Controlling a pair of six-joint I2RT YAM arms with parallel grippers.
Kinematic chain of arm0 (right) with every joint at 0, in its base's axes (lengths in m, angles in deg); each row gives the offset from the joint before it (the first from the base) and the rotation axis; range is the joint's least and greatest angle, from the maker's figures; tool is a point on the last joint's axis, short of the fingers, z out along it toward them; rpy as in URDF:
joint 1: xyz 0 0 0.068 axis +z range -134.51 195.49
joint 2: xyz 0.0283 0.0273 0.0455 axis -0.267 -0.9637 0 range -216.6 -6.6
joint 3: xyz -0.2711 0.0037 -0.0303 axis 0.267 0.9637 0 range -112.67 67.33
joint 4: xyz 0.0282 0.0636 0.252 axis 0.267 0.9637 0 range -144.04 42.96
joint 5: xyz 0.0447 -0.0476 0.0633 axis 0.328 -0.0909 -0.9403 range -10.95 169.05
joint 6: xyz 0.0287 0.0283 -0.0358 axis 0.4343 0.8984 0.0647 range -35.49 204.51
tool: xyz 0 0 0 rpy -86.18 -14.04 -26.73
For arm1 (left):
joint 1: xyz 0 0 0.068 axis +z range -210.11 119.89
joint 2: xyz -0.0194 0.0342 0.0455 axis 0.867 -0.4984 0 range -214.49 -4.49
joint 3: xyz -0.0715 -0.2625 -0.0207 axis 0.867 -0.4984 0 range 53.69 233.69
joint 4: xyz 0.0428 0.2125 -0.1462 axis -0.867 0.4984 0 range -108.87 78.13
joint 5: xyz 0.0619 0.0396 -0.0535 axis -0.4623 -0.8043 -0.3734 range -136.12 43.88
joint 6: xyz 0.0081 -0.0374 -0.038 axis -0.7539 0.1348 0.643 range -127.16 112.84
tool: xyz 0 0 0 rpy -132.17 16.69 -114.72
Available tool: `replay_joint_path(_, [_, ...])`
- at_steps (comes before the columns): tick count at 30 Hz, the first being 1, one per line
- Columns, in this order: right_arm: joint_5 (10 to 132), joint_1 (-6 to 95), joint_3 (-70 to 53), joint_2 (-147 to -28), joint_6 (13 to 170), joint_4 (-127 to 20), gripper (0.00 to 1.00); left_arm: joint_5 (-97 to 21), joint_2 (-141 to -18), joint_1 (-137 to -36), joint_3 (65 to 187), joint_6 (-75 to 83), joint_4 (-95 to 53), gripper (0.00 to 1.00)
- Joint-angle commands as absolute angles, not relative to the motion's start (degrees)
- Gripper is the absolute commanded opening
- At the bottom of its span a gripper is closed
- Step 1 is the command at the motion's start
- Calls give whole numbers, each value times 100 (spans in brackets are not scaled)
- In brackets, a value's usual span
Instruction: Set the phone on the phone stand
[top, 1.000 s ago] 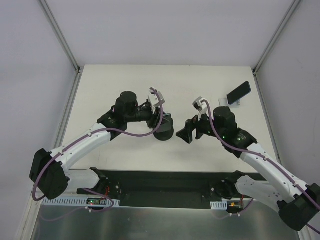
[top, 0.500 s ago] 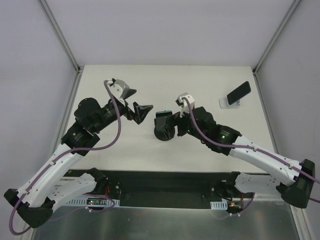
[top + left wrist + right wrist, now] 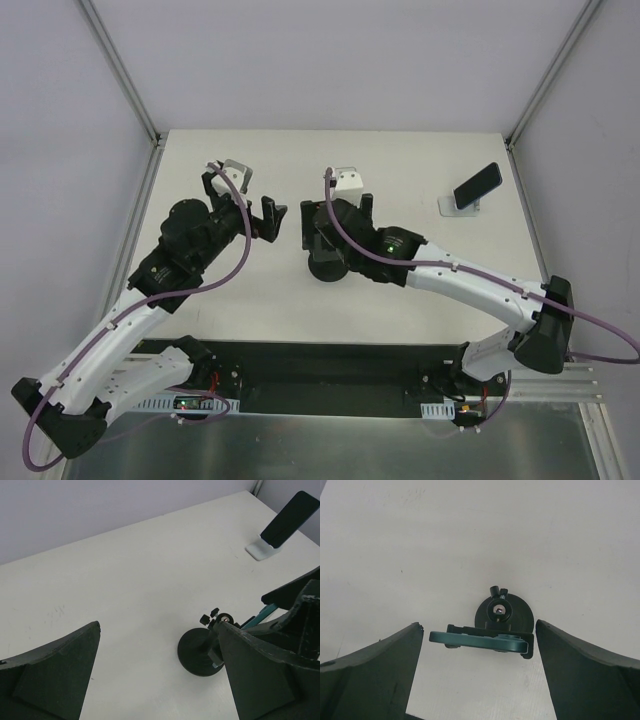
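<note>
Nearest the bases, the right arm reaches in across the middle of the worktop. Its right fingers are spread wide and hold nothing. They hang over the black pole stand, whose clamp holds the teal phone crosswise in the gap between them without touching either one. This is the stand the task means.

Just left of that, the left fingers are also wide apart and empty. They look across the bare worktop, with the pole stand low between them.

A black slab, not the task's phone, is far and to the right of both pairs of fingers, near the far right corner and well apart from them. It leans tilted on the back plate of another stand, lower edge down at the base. In the overhead view its long axis runs from near-left up to far-right. The left wrist view shows the same lean, with the white base under its lower end.

The right fingers are the nearer pair, and the phone is between them. Any further touch would fall to them, closing right here across the phone's short width. Judged from how it lies, the phone looks already seated, so little seems left to do.
</note>
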State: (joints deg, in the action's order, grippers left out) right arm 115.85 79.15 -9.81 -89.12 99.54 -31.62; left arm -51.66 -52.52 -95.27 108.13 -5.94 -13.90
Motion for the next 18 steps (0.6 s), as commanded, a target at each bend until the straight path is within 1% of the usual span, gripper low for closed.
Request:
replay_joint_path(1, [12483,8035,-1605,-9272,10700,-2366,96,-5333,-5011,-9500,10775,-487,-1501,99])
replay_joint_path(4, [12861,8158,-1906,-9615,10920,-1933,96,-5333,-4888,-9491,10731,-452,-1501,99])
replay_joint_path(5, [12966,8245,-1907,-9712,10929,-1923,98,-5307,-4862,-9491,10713,-443,-1501,99])
replay_joint_path(6, [13098,8281,-1907,-9748,10921,-1932,96,-5280,-4844,-9509,10704,-435,-1492,99])
replay_joint_path(7, [13117,8299,-1907,-9783,10921,-1949,91,-5271,-4835,-9500,10695,-426,-1492,99])
replay_joint_path(8, [13117,8308,-1924,-9853,10912,-1949,85,-5254,-4792,-9500,10704,-417,-1483,99])
replay_joint_path(9, [13204,8299,-1933,-9888,10903,-1958,75,-5245,-4774,-9491,10695,-399,-1492,99])
replay_joint_path(11, [13292,8299,-1968,-9959,10912,-1914,68,-5192,-4756,-9500,10695,-382,-1492,99])
replay_joint_path(13, [13433,8290,-1968,-9968,10929,-1914,51,-5192,-4738,-9500,10695,-408,-1492,99])
replay_joint_path(14, [13468,8281,-1951,-9959,10929,-1914,38,-5192,-4738,-9491,10695,-425,-1483,99])
replay_joint_path(15, [13555,8264,-1959,-9950,10912,-1906,29,-5201,-4730,-9509,10704,-426,-1483,99])
replay_joint_path(17, [13618,8176,-1968,-9915,10885,-1870,13,-5192,-4721,-9509,10695,-426,-1483,99])
replay_joint_path(18, [13644,8124,-1968,-9889,10912,-1844,10,-5183,-4721,-9500,10695,-417,-1474,99])
